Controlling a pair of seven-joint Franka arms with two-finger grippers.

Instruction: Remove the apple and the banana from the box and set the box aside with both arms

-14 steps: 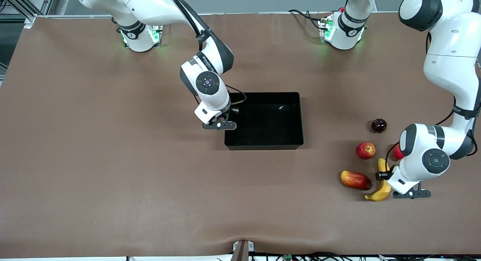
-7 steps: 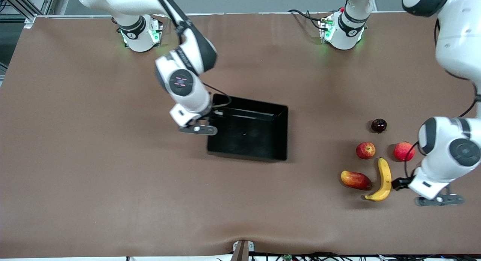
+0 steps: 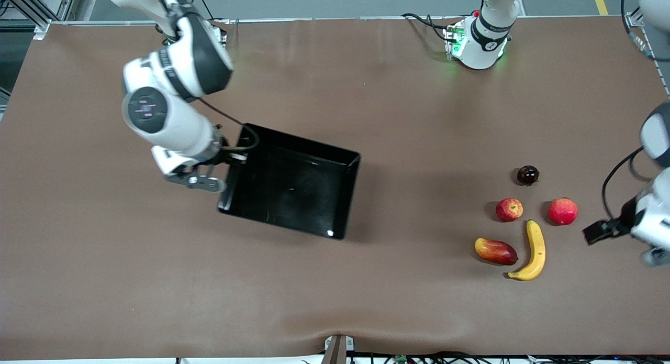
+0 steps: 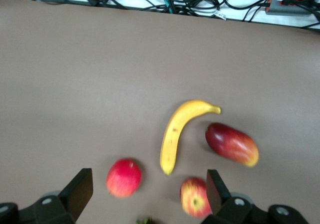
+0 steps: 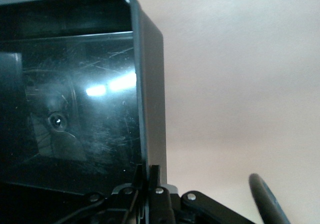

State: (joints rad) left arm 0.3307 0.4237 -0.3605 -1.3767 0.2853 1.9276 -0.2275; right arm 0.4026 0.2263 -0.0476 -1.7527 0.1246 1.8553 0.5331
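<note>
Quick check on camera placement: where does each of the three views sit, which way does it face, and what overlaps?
Front view: high, facing both bases; right gripper shut on box wall, left gripper open beside the fruits.
Left wrist view: looks down on banana, apple, mango, red fruit; own open fingers show.
Right wrist view: along box wall; own fingertips clamp it.
Shared: front and left wrist, the fruits; front and right wrist, the box.

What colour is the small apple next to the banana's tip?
Red with a yellow patch: the apple, beside the banana; clearest in the left wrist view.
</note>
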